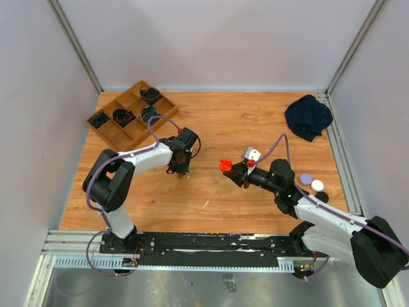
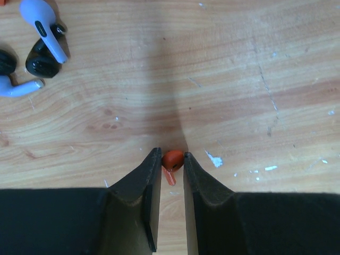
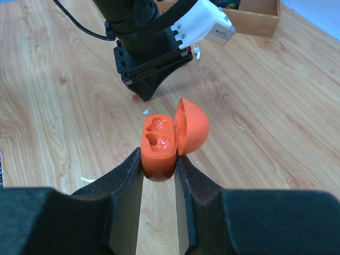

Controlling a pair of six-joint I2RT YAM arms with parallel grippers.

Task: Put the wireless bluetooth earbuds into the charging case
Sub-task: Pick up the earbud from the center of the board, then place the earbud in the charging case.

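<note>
An orange earbud (image 2: 172, 159) lies on the wooden table, and my left gripper (image 2: 172, 155) is shut on it, fingertips down on the wood. In the top view the left gripper (image 1: 181, 171) points down left of centre. My right gripper (image 3: 159, 155) is shut on the orange charging case (image 3: 158, 144), held above the table with its lid (image 3: 192, 126) swung open to the right and both sockets empty. From above, the case (image 1: 225, 165) hangs a short way right of the left gripper. Two lavender earbuds (image 2: 45, 24) and black earbuds (image 2: 42, 64) lie on the table beyond the left fingers.
A wooden divided tray (image 1: 135, 136) holding black items sits at the back left. A dark blue cloth (image 1: 308, 116) lies at the back right. Round lavender (image 1: 305, 179), white (image 1: 317, 185) and black (image 1: 322, 197) cases sit by the right edge.
</note>
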